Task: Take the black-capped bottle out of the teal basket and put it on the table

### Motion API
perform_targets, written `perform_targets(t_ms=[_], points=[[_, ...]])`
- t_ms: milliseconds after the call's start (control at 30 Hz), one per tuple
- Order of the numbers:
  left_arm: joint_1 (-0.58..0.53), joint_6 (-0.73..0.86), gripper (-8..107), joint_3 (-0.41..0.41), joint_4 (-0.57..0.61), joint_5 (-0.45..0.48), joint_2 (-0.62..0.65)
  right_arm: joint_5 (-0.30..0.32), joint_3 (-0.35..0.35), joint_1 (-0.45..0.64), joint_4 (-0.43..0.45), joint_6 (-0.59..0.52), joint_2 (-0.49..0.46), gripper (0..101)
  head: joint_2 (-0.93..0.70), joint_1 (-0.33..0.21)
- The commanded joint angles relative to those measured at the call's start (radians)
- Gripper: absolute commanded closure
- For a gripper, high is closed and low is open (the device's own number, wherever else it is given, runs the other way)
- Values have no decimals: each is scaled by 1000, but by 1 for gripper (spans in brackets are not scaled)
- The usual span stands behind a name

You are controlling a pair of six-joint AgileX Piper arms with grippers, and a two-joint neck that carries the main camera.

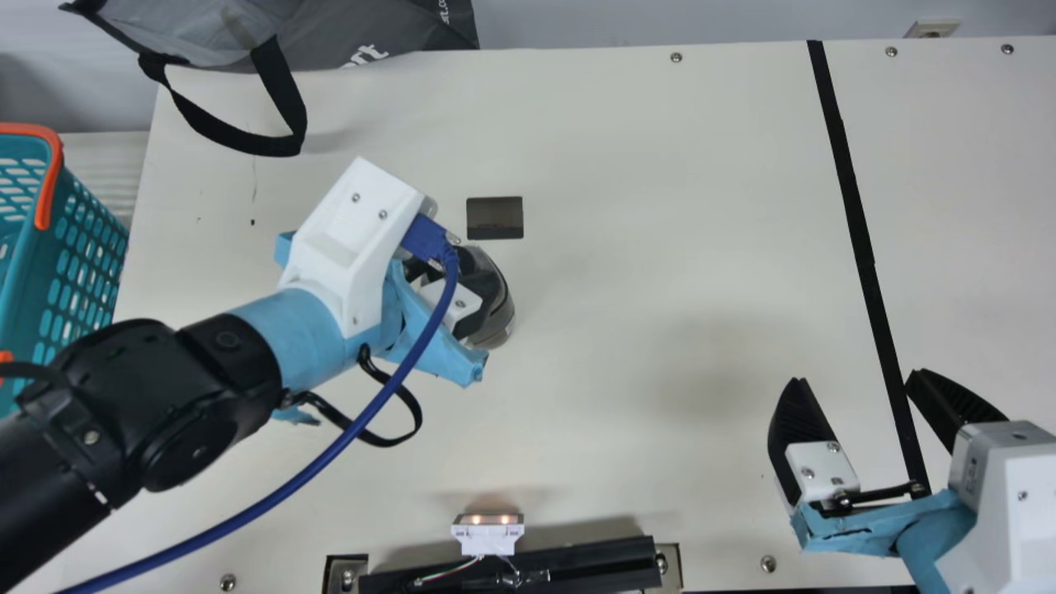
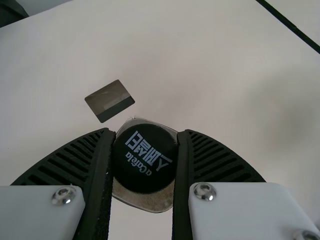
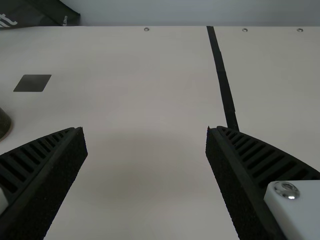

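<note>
Main view: the black-capped bottle [image 1: 499,320] is out of the teal basket [image 1: 18,280], beneath the left hand [image 1: 472,289] and near a dark rectangle [image 1: 495,218] on the pale worktop [image 1: 660,206]. The right hand [image 1: 856,377] is open, well apart. The step looks like setting down: keep the bottle upright, ease it down until its base sits flat, and only then let go.

Left wrist view: the left hand grips the bottle at its black cap [image 2: 132,177], one ribbed finger on each side, the body below. Part both evenly, then rise straight up, so the cap isn't dragged.

Right wrist view: the bottle's base [image 3: 4,125] shows close to the worktop; whether it touches, I cannot tell.
</note>
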State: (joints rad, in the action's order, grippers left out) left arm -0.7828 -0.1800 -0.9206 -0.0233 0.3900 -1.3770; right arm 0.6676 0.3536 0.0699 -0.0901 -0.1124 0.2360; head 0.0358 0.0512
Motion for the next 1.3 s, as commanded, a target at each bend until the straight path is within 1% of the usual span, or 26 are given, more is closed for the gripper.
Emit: perform_targets(t_ms=[0, 300, 500, 1167, 1233, 1267], points=[[-4, -8, 99, 2, -6, -2, -2, 0, 0, 0, 0, 0, 0, 10, -8, -4], [-14, -40, 99, 12, -32, -11, -6, 0, 0, 0, 0, 0, 0, 10, -8, -4], [-14, -46, 99, 3, -42, -5, -2, 0, 0, 0, 0, 0, 0, 10, -8, -4], [-2, -36, 99, -9, -42, -7, 0, -1, 0, 0, 0, 0, 0, 10, -8, -4], [-3, -35, 62, -9, -41, -8, -1, -1, 0, 0, 0, 0, 0, 10, -8, -4], [-3, -33, 62, -9, -39, -8, -1, -1, 0, 0, 0, 0, 0, 10, -8, -4]])
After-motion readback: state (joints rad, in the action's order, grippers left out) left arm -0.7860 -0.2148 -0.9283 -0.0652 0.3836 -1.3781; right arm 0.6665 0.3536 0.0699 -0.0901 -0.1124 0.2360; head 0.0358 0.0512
